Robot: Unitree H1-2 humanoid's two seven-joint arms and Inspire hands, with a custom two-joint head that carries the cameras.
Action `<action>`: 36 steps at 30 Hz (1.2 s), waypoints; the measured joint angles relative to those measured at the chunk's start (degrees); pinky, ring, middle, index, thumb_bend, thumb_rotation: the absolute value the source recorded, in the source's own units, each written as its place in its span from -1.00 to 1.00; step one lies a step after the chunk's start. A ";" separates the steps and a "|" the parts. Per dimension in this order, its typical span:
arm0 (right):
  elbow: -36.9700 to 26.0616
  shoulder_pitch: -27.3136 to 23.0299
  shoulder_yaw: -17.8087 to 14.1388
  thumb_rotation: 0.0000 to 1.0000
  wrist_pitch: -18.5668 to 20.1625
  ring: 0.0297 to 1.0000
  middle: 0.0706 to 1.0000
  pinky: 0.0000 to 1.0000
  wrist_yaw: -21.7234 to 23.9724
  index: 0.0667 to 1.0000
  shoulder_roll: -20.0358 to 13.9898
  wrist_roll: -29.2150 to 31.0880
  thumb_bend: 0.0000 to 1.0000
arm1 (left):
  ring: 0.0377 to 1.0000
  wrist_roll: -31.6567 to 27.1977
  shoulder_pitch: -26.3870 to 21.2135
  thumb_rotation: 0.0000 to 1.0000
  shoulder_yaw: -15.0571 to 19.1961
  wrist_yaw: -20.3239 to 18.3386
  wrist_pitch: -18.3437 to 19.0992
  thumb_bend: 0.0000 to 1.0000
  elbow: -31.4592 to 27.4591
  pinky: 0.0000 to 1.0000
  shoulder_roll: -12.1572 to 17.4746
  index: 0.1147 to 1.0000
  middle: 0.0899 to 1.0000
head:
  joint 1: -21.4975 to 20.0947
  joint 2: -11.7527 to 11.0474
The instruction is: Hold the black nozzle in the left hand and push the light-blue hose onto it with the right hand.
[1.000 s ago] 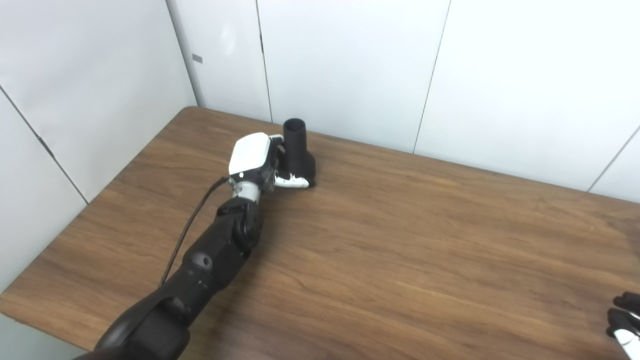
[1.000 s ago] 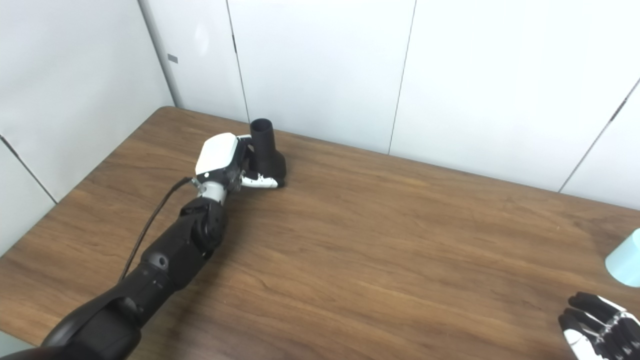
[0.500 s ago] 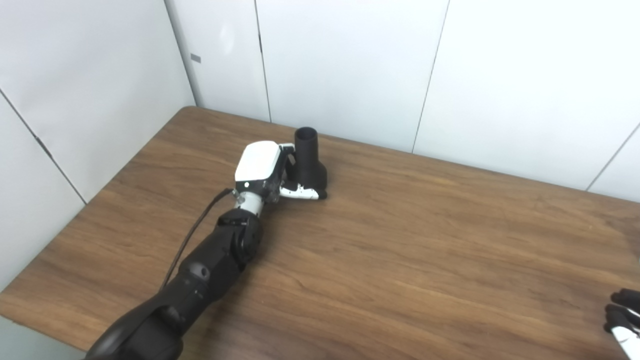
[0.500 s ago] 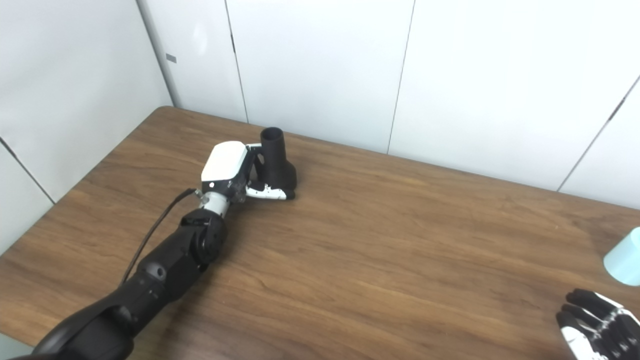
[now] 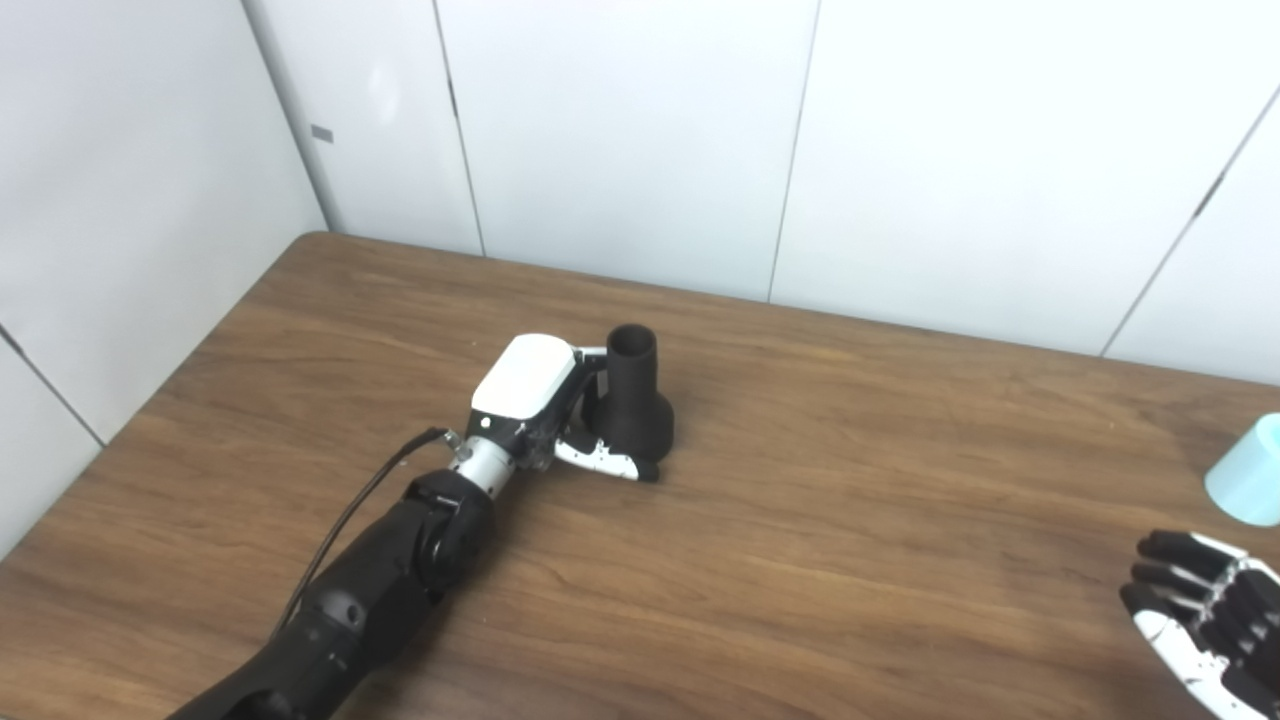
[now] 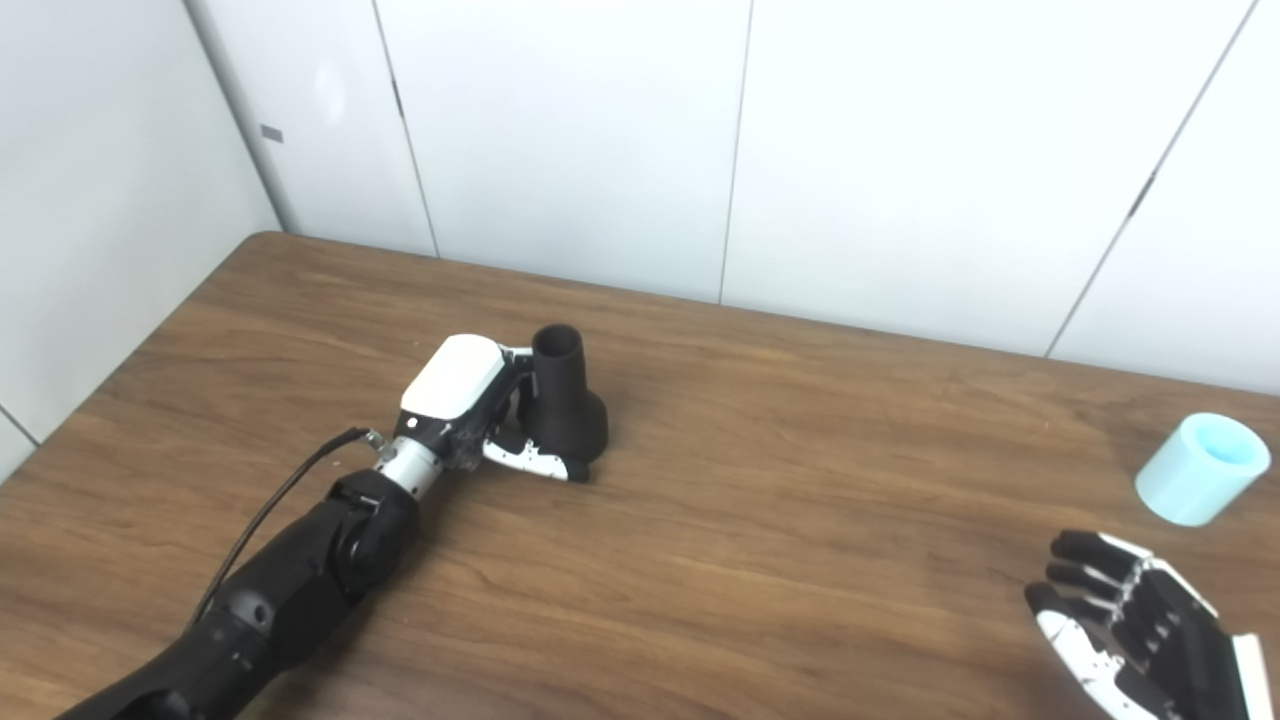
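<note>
The black nozzle (image 5: 633,405) stands upright on the wooden table (image 5: 850,520), round opening up, wide base down. My left hand (image 5: 545,405) is wrapped around its left side, thumb across the base in front; it is shut on the nozzle. The light-blue hose (image 6: 1198,468), a short stubby tube, rests on the table at the far right. My right hand (image 6: 1130,625) hovers palm sideways near the lower right corner, fingers part curled and holding nothing, a little in front of the hose.
White wall panels (image 5: 620,140) run close behind the table's far edge and along its left side. The table's left corner (image 5: 300,240) lies at the back left. Bare wood stretches between the nozzle and the hose.
The camera has swung to the right, bringing the hose and more of the right hand into view. The left hand has slid the nozzle nearer and rightward on the table.
</note>
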 measured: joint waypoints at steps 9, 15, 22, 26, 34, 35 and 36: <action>-6.93 -0.19 -0.15 -1.00 4.79 0.33 0.33 0.14 -0.61 0.27 1.05 -2.03 -0.55 | -0.19 4.15 2.06 -1.00 -2.63 -1.25 -4.80 0.04 -4.48 -0.33 -1.24 -0.12 -0.17 | -3.52 0.27; -10.31 -0.54 -1.87 -1.00 7.94 0.27 0.29 0.09 -1.81 0.22 1.24 -3.23 -0.51 | -0.06 5.89 3.19 -1.00 -2.96 -1.37 -8.39 0.04 -6.29 -0.25 -1.44 -0.13 -0.15 | -8.96 0.62; -10.84 -4.50 -6.94 -1.00 7.49 0.26 0.27 0.08 -4.96 0.20 1.08 -5.08 -0.39 | -0.07 6.14 4.74 -1.00 -6.18 -1.65 -12.89 0.04 -10.09 -0.27 -2.36 -0.14 -0.14 | -15.82 0.79; -8.19 -8.62 -9.42 -0.97 3.46 0.38 0.35 0.19 -8.50 0.26 0.64 -7.04 -0.22 | -0.05 6.06 4.93 -1.00 -9.02 -1.72 -13.29 0.05 -12.15 -0.24 -2.67 -0.16 -0.13 | -18.37 0.70; 1.07 -14.68 -11.44 -0.38 0.46 0.60 0.61 0.34 -12.01 0.58 -3.68 -11.29 0.35 | -0.05 5.66 4.23 -1.00 -13.09 -1.90 -13.33 0.05 -12.85 -0.23 -1.42 -0.16 -0.13 | -23.20 0.18; 2.41 -15.34 -11.44 -0.39 0.26 0.62 0.63 0.38 -12.28 0.60 -4.17 -11.59 0.40 | -0.05 5.61 4.07 -1.00 -13.75 -1.86 -13.32 0.05 -12.90 -0.22 -1.25 -0.16 -0.13 | -23.21 0.18; 3.85 -16.03 -11.43 -0.38 -0.15 0.62 0.62 0.39 -12.71 0.60 -4.58 -12.01 0.47 | -0.05 5.53 3.92 -1.00 -14.31 -1.72 -13.32 0.05 -12.94 -0.20 -1.11 -0.17 -0.13 | -23.73 0.00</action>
